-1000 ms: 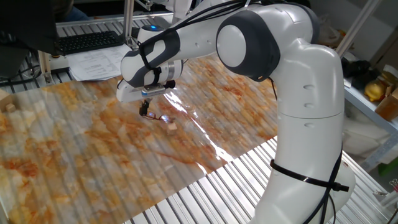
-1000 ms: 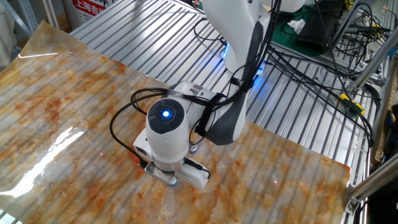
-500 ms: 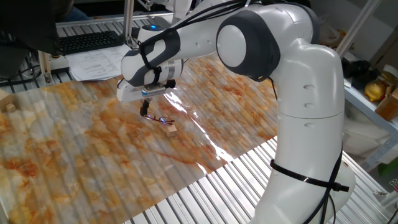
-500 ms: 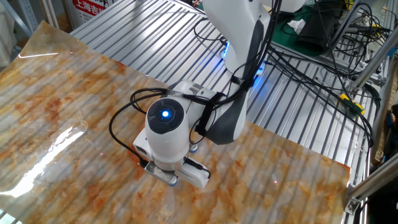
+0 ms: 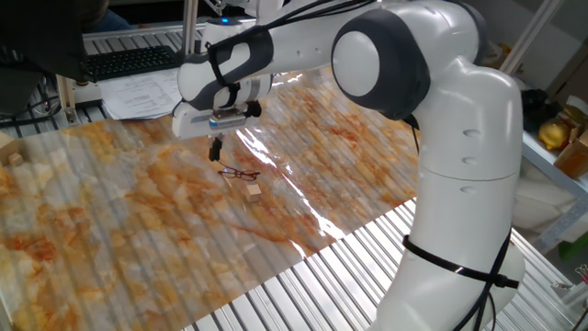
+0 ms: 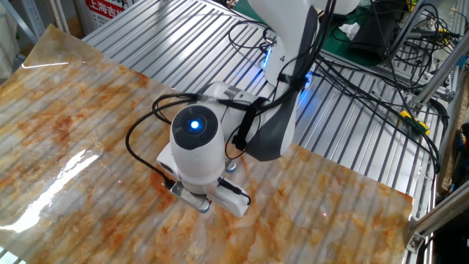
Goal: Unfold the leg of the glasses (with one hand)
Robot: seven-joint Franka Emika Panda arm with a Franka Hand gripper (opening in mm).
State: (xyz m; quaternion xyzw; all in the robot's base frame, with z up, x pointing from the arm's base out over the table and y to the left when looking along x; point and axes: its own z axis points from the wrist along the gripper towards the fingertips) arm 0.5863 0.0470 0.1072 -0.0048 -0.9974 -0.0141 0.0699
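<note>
The glasses point(image 5: 239, 172) lie flat on the marbled sheet point(image 5: 110, 221), a thin dark wire frame with a reddish tint. I cannot make out how the leg stands. My gripper point(image 5: 216, 150) hangs just above and to the left of them, not touching. Its two dark fingers stand close together with nothing between them. In the other fixed view the arm's wrist point(image 6: 194, 143) covers both the gripper and the glasses.
A small tan wooden cube point(image 5: 254, 191) lies just right of the glasses. A keyboard point(image 5: 129, 61) and papers point(image 5: 142, 92) are at the back. A wooden piece point(image 5: 13, 158) sits at the far left. Cables point(image 6: 366, 73) run over the slatted metal table.
My gripper has lifted up and slightly back from the glasses, which stay on the sheet. The arm's wrist has risen with it.
</note>
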